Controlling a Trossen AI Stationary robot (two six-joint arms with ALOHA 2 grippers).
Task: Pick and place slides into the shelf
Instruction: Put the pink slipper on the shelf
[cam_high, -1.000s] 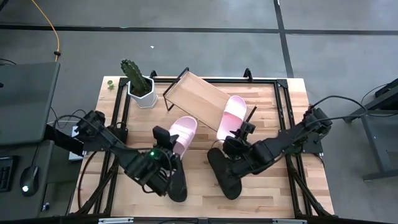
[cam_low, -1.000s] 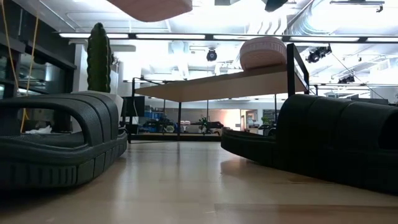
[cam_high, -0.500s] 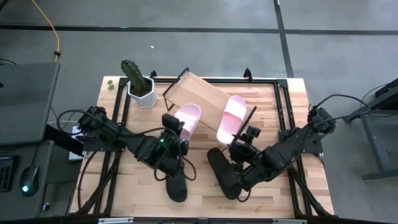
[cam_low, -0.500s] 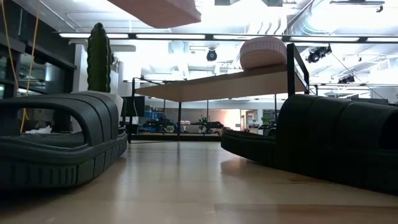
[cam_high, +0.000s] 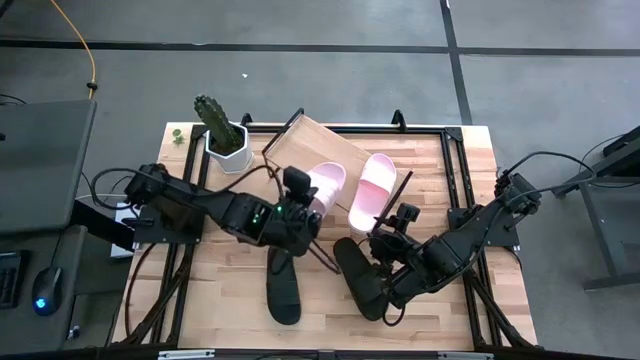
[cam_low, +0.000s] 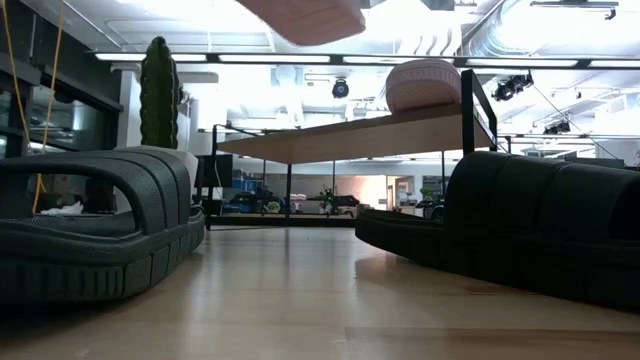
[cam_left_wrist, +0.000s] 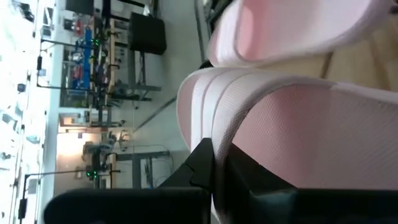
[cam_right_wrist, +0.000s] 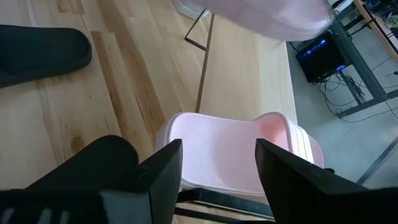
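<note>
Your left end effector (cam_high: 303, 203) clamped on a pale pink slide (cam_high: 324, 186) raised over the slanted light-wood shelf (cam_high: 318, 157), your right end effector (cam_high: 385, 237) spread apart above a second pink slide (cam_high: 371, 188).

Left claw (cam_high: 300, 200) clamped — right claw (cam_right_wrist: 217, 168) partly open.

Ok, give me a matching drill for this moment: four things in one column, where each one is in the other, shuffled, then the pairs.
Things:
1. pink slide in the left gripper
2. second pink slide
3. black slide nearer the left arm
4. cactus pot

Places:
A. flat on the tabletop
B. lying on the shelf
C. at the table's far left corner
D. held above the table, beside the shelf

Pairs: 1-D, 2-B, 3-A, 4-C
</note>
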